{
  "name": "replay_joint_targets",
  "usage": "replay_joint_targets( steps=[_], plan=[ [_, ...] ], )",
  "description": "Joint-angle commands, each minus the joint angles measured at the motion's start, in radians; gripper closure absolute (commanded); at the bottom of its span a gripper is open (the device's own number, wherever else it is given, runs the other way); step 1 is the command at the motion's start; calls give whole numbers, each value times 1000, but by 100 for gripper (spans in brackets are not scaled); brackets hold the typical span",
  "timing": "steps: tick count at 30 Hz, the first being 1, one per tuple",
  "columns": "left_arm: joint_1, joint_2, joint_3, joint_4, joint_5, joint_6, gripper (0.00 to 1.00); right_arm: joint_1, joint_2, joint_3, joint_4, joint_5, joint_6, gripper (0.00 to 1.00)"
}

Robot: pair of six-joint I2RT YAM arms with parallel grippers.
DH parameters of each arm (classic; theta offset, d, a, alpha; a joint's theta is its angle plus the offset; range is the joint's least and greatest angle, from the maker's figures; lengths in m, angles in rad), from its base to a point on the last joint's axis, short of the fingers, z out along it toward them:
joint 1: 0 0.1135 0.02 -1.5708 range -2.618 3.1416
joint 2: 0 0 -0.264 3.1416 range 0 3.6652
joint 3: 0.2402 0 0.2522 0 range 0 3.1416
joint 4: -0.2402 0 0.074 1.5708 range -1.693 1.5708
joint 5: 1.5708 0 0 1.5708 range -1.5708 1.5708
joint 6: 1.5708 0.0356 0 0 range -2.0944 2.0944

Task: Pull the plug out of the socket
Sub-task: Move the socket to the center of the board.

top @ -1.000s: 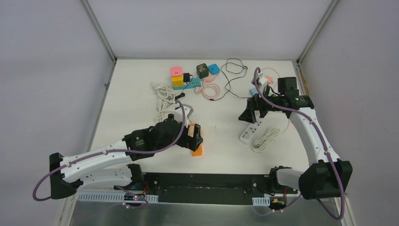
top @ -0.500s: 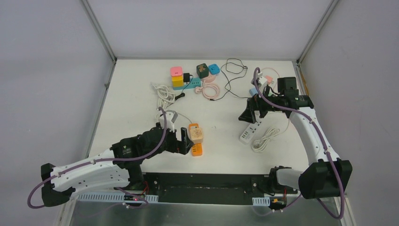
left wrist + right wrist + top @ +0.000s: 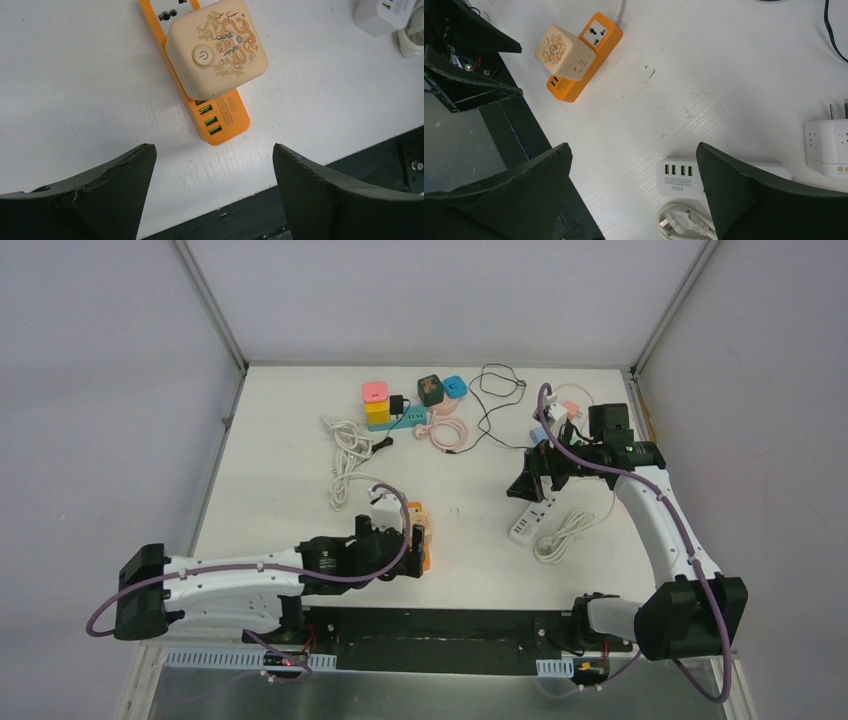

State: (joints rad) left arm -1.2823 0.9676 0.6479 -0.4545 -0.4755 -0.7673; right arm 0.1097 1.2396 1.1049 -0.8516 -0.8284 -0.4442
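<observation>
Hovering above the table (image 3: 75,75), the left claw (image 3: 210,150) has its jaws spread wide with nothing between them. The cream cube plug (image 3: 216,47) lies ahead of this claw, beyond its fingertips and slightly to one side of its centre line. It is seated in the orange socket strip (image 3: 225,117), whose port end points back toward the claw. The claw touches neither plug nor strip. The right claw (image 3: 634,150) is likewise spread and empty, well apart from the plug, with a white socket strip (image 3: 679,180) well below its fingers.

Findings on risk, as judgement:
- The orange strip lies loose and nothing pins it. A pull by one claw alone would likely lift the strip along with the plug.
- The cube is broad and round-edged, so an off-centre closure could let it slip or twist.
- Jaws brought in too low could clamp the strip body together with the plug, preventing separation.
</observation>
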Motion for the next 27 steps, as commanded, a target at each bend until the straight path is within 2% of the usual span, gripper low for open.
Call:
replay_joint_targets(
  steps=[1, 12, 27],
  plan=[
    [-34, 105, -31, 153, -141, -132, 11, -5, 5, 15, 4, -23, -22, 0],
    [-92, 387, 40, 226, -274, -213, 11, -6, 6, 16, -1, -26, -25, 0],
    [-100, 490, 47, 219, -310, -279, 11, -4, 11, 18, -1, -25, -27, 0]
  ],
)
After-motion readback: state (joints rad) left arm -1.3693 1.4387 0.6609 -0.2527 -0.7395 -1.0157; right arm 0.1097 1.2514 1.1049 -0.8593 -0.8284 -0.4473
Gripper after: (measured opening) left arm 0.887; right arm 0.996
